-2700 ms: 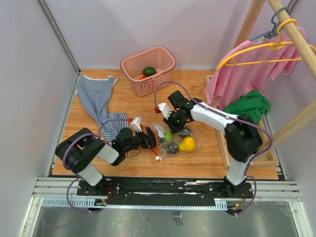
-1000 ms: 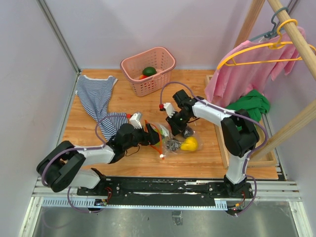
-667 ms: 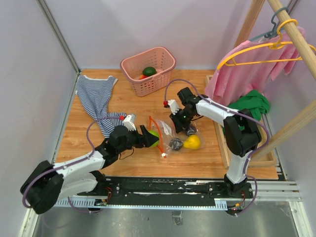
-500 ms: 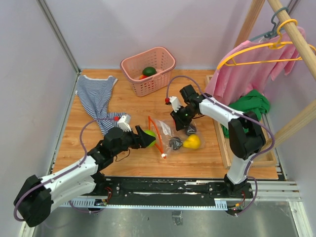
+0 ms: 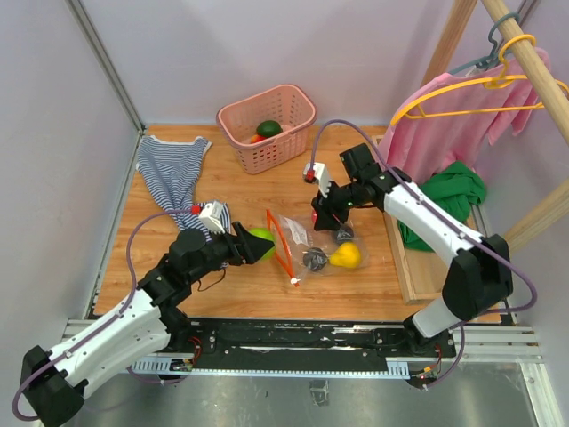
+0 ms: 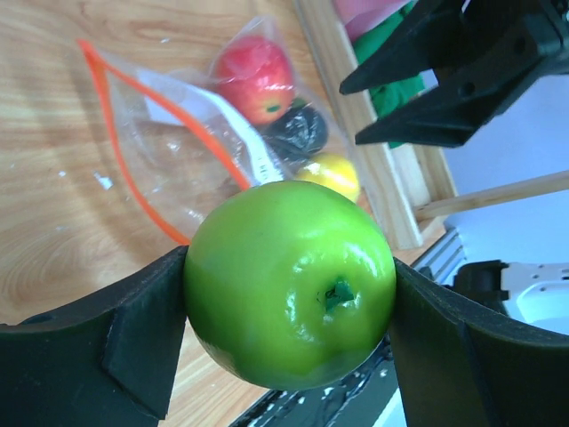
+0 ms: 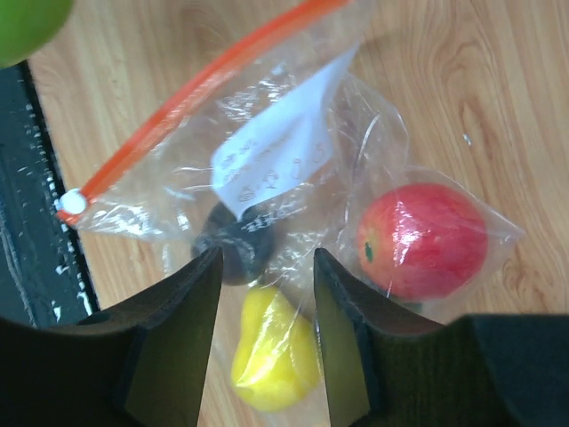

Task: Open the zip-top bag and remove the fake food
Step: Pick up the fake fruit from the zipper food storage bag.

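Your left gripper [image 6: 289,267] has its jaws spread wide and clamped on the light green apple [image 5: 260,238], one finger on each side of it; the fruit sits just outside the zip-top bag [image 5: 300,242], on the side of its mouth. Your right gripper [image 5: 322,219] hangs above the bag's far side with its jaws parted and nothing between them. Through that gap you look down on the plastic, and whether a fingertip touches it you cannot tell. The bag lies flat on the wooden table [image 5: 267,191], its red-orange zip strip [image 7: 196,84] gaping towards the green apple, its white label [image 7: 276,147] facing up. Inside it are a red apple [image 7: 422,240], a yellow piece [image 7: 271,360] and two dark pieces [image 7: 233,247]. Well beyond the bag, the pink basket [image 5: 289,133] holds a dark green piece [image 5: 269,128] and something red [image 5: 256,139]
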